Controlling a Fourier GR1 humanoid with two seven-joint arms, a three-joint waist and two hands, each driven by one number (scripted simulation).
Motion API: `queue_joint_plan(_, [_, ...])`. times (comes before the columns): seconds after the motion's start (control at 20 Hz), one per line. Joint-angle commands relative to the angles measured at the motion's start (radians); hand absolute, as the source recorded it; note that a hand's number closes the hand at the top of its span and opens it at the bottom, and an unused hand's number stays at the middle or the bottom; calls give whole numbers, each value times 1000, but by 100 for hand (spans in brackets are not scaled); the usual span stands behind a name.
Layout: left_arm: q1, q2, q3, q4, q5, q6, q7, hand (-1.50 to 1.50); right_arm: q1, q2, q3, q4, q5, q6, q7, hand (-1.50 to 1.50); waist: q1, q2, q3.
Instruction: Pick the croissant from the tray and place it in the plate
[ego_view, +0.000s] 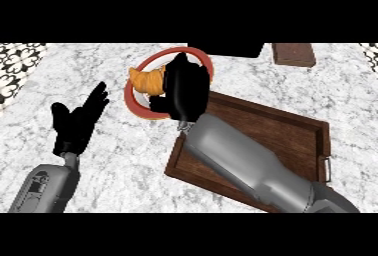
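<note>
- Right hand (181, 87): poised over the plate, fingers and thumb curled round the croissant (146, 80), which protrudes at the hand's left side.
- Plate (142, 61): red-rimmed, beneath the croissant, just beside the wooden tray (284, 132).
- Left hand (76, 120): open, fingers up, resting over the marble counter (111, 165), well apart from the plate.

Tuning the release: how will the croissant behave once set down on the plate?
The croissant looks curved and lumpy, so it probably won't roll. It looks small against the right hand curled round it, so likely light. Near the plate rim, it might tip outward.
</note>
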Motion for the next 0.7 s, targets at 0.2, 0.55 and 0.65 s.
queue_joint_plan(0.2, [35, 0, 13, -19, -3, 2, -1, 0, -27, 7, 52, 189, -141, -70, 49, 150, -27, 3, 1])
queue_joint_plan(0.55, [37, 5, 19, -10, -1, -22, -21, 0, 57, 7, -3, 239, -431, -107, -202, -150, -22, 11, 3])
queue_joint_plan(0.65, [11, -3, 26, -30, -4, 1, 11, 0, 11, 7, 2, 249, -493, -55, -286, -150, -28, 7, 3])
